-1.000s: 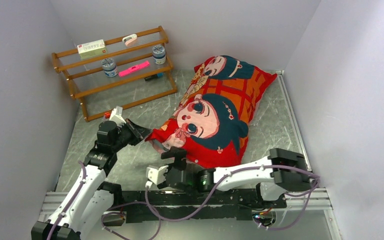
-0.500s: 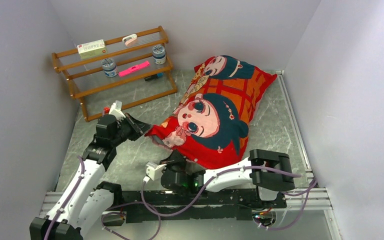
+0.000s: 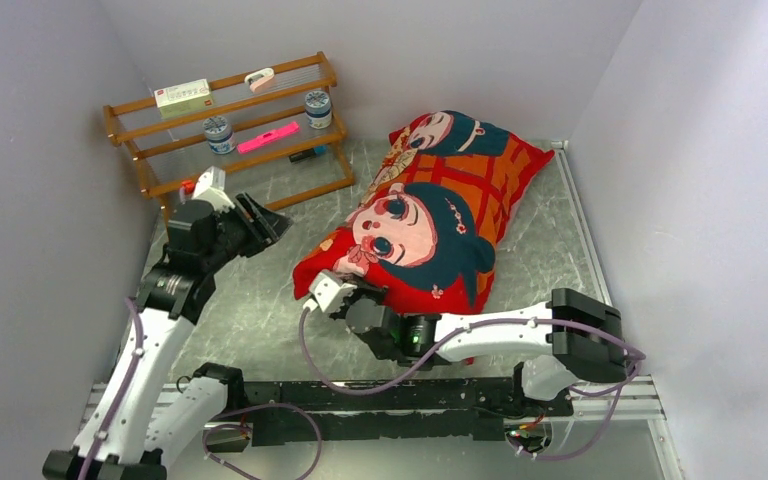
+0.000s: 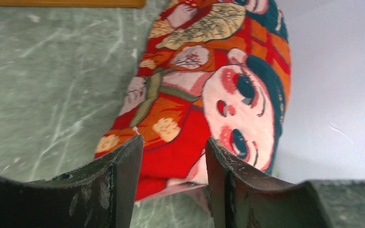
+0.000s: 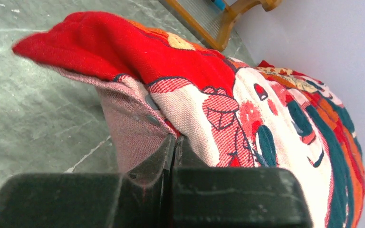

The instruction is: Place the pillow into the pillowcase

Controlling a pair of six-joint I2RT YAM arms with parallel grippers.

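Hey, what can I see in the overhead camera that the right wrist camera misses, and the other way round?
Overhead only: the whole pillowcase, the open left tool clear of it, and the jars on the rack. Right wrist only: the right tool shut at the pillowcase's pale hem, beside small grey studs. Both: pillowcase, part of the rack, and the table.

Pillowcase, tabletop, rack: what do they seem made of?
Pillowcase: woven printed cloth, matte; the weave shows up close. Tabletop: grey-green veined sheet, stone-look with a faint sheen; the real material is unclear. Rack: likely varnished wood, warm brown and glossy.
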